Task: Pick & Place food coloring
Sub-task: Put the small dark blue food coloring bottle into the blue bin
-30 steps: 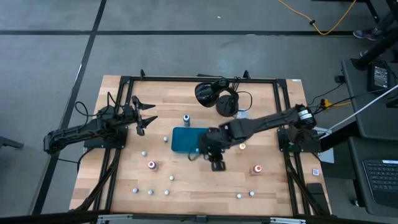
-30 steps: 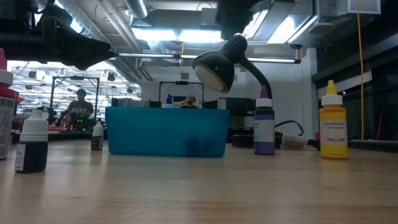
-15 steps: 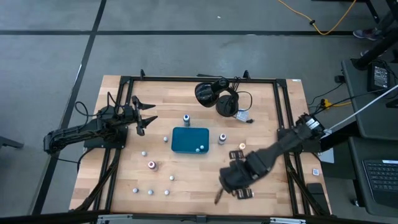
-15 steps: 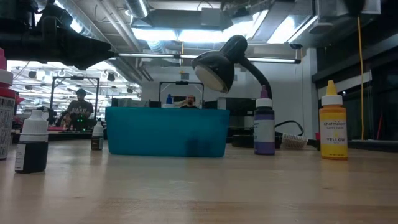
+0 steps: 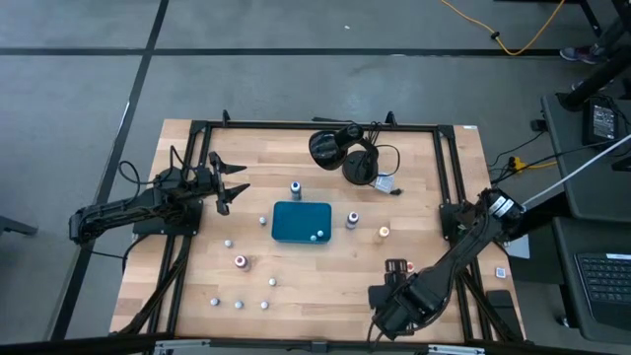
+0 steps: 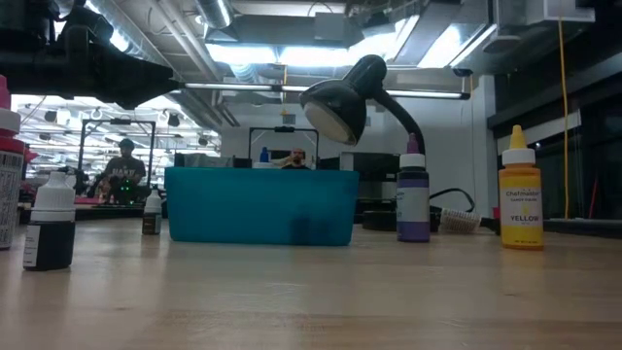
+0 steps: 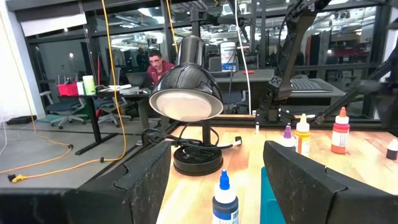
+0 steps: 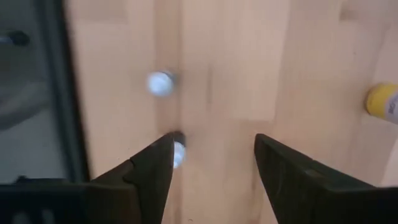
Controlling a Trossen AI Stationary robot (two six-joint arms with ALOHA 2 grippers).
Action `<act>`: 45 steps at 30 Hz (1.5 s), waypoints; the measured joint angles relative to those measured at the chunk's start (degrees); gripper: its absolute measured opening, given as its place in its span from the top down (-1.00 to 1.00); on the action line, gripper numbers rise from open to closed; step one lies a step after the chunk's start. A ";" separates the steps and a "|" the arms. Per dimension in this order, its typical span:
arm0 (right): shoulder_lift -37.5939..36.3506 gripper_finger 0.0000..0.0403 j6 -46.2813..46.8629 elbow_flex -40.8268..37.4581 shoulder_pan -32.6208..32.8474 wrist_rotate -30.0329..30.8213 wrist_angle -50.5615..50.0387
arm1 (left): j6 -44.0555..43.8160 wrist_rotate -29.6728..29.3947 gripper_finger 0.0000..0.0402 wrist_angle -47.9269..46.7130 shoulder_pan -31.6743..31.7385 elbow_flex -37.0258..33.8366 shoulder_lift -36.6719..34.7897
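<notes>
Pictured from above: right tool (image 5: 392, 318) low over the near edge of the light wooden table (image 5: 434, 158), fingers (image 8: 149, 168) spread wide and pinching nothing. Directly ahead of that tool, in its wrist view: two small white-capped bottles (image 8: 160, 83), one just off the tip of a finger, and a yellow-topped bottle (image 8: 380, 99) off to the far side. Just beside the right tool, toward the table's middle: a red-topped bottle (image 5: 397, 266). Well beyond it, at mid-table: teal rectangular plastic tray (image 5: 302, 221), holding two tiny pale bottles (image 5: 315, 236) in the corner nearest the right tool; cannot tell what else sits inside. Just outside the tray: a purple-topped bottle (image 5: 352, 219), an orange-topped bottle (image 5: 384, 232), a blue-topped bottle (image 5: 295, 187) on the far side. Scattered farther off toward the left arm: a red-capped bottle (image 5: 240, 261) and several small white-capped ones (image 5: 238, 304) along the near edge. Left tool (image 5: 233, 181) hovering at the table's left side, fingers spread, gripping nothing, pointed toward the tray. Ahead of the left tool, in its wrist view: the blue-topped bottle and a black desk lamp (image 7: 186, 99). Seen level across the table: tray wall (image 6: 260, 205), purple bottle (image 6: 412, 202), yellow bottle (image 6: 522, 190).
</notes>
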 joint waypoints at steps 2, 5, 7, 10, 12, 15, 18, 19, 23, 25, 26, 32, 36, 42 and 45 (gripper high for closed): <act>-0.04 -0.09 0.13 -1.86 -0.06 0.43 0.35 | 0.02 -0.01 -0.25 0.00 0.00 0.00 0.01; -0.04 -0.08 0.35 -4.47 -0.46 0.88 2.72 | 0.01 0.00 -0.25 0.00 0.01 0.00 0.02; -0.04 -0.08 1.07 -5.68 -0.77 0.87 5.14 | 0.02 0.00 -0.25 0.00 0.02 0.00 0.00; -0.09 -0.08 1.74 -7.01 -0.85 0.50 8.23 | 0.02 0.00 -0.25 0.00 0.01 0.00 0.02; -0.09 -0.08 2.76 -7.65 -0.85 0.44 9.52 | 0.02 0.00 -0.25 0.00 0.01 0.01 0.00; 0.13 -0.08 4.00 -8.11 -0.50 0.40 11.01 | 0.01 0.00 -0.25 0.00 0.00 0.01 0.00; 1.38 -0.08 4.11 -7.91 0.26 -0.34 12.70 | 0.00 0.00 -0.25 0.00 0.02 0.00 0.01; 1.79 -0.08 4.17 -7.91 0.50 -1.05 13.23 | 0.02 0.00 -0.25 0.00 0.00 0.01 0.00; 2.56 -0.08 4.92 -7.91 1.24 -2.46 14.12 | 0.00 0.00 -0.25 0.00 0.02 0.00 0.00; 2.58 -0.08 5.91 -7.91 1.40 -2.62 14.09 | 0.02 0.00 -0.25 0.00 0.00 0.00 0.00; 2.58 -0.08 6.43 -7.89 1.61 -2.61 14.12 | 0.01 0.00 -0.25 0.00 0.00 0.01 0.00; 4.06 -0.08 7.37 -7.86 2.04 -2.63 15.47 | 0.02 0.00 -0.25 0.00 0.00 0.00 0.00; 4.89 -0.08 7.37 -7.84 2.03 -2.61 16.78 | 0.00 0.00 -0.25 0.00 0.02 0.00 0.01; 5.81 -0.08 7.27 -7.82 2.01 -2.53 18.26 | 0.02 0.00 -0.25 0.00 0.01 0.01 0.00; 5.79 -0.08 7.25 -7.82 2.01 -2.31 18.68 | 0.01 -0.01 -0.25 0.00 0.00 0.01 0.00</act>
